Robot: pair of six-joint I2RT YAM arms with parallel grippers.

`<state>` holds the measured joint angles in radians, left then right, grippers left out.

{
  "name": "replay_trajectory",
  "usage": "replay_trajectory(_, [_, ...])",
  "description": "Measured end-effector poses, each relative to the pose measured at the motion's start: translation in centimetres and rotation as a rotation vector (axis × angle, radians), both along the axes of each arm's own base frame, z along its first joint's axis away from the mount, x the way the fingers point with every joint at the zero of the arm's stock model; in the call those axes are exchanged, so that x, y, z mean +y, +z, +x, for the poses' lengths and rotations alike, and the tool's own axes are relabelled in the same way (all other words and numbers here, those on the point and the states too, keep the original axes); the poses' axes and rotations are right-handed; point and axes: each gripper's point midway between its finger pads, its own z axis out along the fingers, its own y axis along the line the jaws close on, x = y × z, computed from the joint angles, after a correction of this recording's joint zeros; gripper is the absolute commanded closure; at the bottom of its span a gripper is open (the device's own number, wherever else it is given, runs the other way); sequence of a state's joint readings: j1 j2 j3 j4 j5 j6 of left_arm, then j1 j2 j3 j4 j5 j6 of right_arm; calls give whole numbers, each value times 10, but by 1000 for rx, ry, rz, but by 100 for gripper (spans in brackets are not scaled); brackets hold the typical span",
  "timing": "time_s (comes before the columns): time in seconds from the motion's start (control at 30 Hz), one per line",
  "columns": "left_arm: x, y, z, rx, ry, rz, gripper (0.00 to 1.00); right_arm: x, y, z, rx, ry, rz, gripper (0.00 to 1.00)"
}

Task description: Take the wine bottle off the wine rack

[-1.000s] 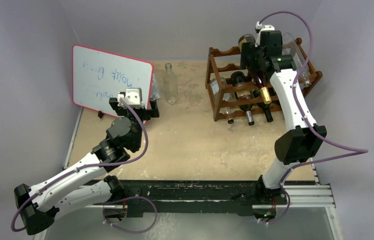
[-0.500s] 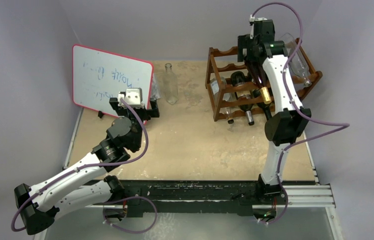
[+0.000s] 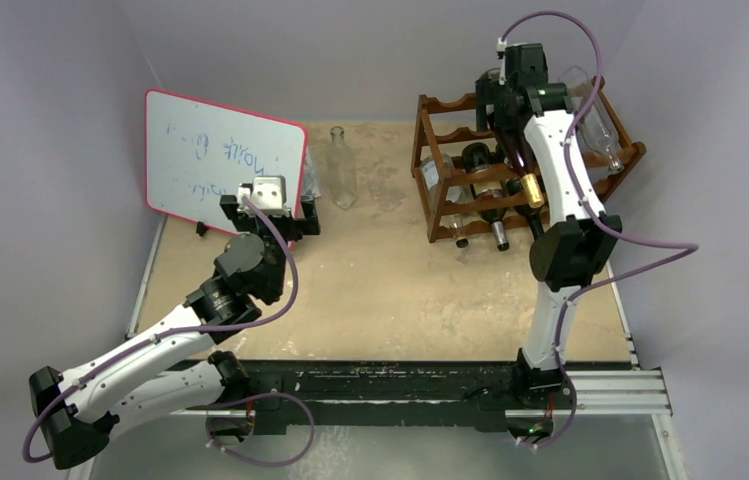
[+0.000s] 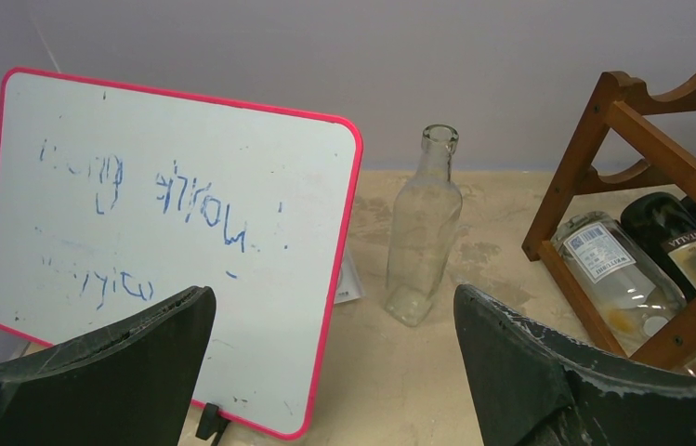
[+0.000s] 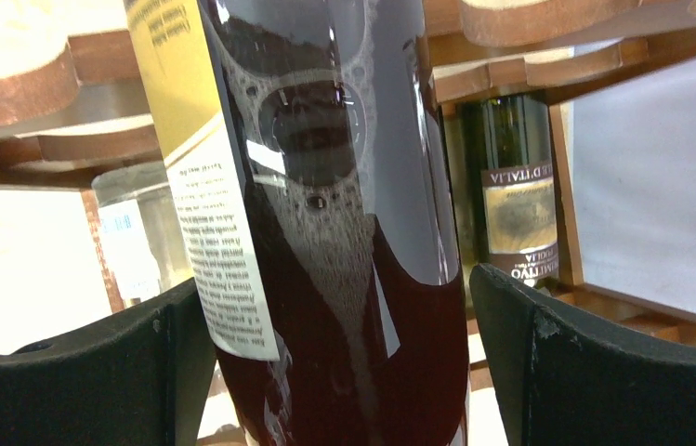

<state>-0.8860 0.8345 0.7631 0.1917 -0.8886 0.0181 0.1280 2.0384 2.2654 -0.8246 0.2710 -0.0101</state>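
Observation:
The reddish-brown wine rack (image 3: 447, 165) stands at the back right and holds several bottles lying down. My right gripper (image 3: 505, 108) reaches down onto its top tier. In the right wrist view, the right gripper (image 5: 333, 283) is open, with a finger close on each side of a dark wine bottle (image 5: 344, 232) that has red wine and a yellow-white label. The rack's rails (image 5: 9, 84) show behind it. This bottle also shows in the top view (image 3: 516, 165). My left gripper (image 3: 270, 213) is open and empty in front of the whiteboard, far from the rack (image 4: 641, 130).
A red-edged whiteboard (image 3: 220, 165) stands at the back left. An empty clear glass bottle (image 3: 342, 170) stands upright between it and the rack. A clear bottle (image 3: 595, 120) lies on the rack's top right. Other dark bottles (image 3: 490, 195) lie in lower tiers.
My right arm has shifted a little over the rack's top, and its gripper is slightly lower. The left arm has not moved.

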Motion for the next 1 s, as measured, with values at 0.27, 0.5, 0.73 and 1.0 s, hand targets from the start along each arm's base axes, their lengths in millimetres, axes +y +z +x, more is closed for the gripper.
replay_trajectory(0.27, [-2, -2, 1, 5, -3, 7, 0, 0, -4, -20, 18, 3, 12, 6])
replay_trajectory(0.5, [-2, -4, 1, 10, -4, 13, 0, 2, -8, -27, 11, 9, 30, 24])
replay_trajectory(0.73, [-3, -5, 1, 15, -10, 20, 0, 2, -6, -30, -35, 19, 29, 55])
replay_trajectory(1.0, [-4, -6, 2, 18, -11, 24, 0, 6, 3, -51, -108, 55, 89, 77])
